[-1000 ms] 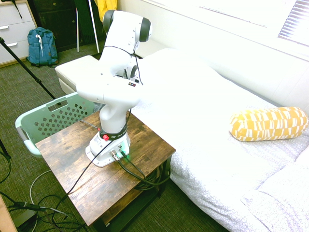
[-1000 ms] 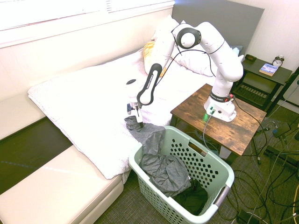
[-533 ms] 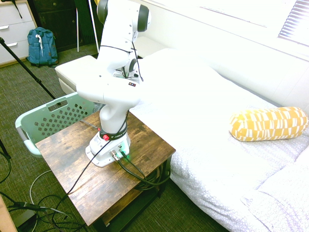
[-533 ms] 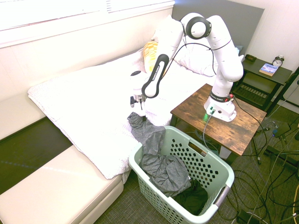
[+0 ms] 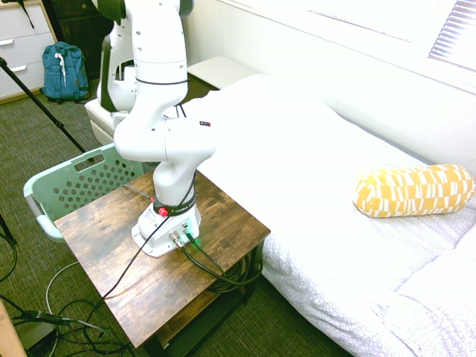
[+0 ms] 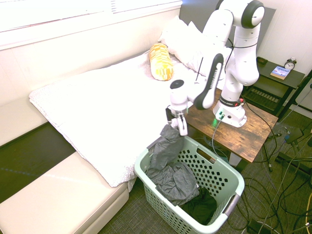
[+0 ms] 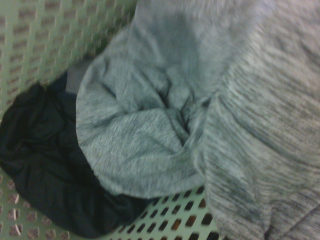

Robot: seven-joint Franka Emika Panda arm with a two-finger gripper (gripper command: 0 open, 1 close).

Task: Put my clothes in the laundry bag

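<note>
The clothes (image 6: 168,161) are a heap of grey fabric, partly lying in the laundry bag (image 6: 235,181) and partly hanging from above. The laundry bag is a mint-green perforated basket on the floor between bed and side table. My gripper (image 6: 178,127) hangs over the basket's near-bed rim, shut on the upper end of the grey fabric. A black garment (image 6: 201,207) lies at the basket's bottom. The wrist view shows the grey clothes (image 7: 150,125) bunched over the black garment (image 7: 50,165) against the basket wall (image 7: 30,35). In the first exterior view the basket (image 5: 71,182) shows, but my gripper is hidden behind the arm.
A wooden side table (image 6: 253,129) stands right beside the basket. The white bed (image 6: 102,97) holds a yellow-and-white bolster pillow (image 6: 161,61). A cream bench (image 6: 58,195) lies at the bed's foot. A teal backpack (image 5: 65,71) leans by the drawers.
The gripper closed on the grey fabric at the bed's edge, then rose and swung toward the side table. It now holds the fabric's end over the basket.
</note>
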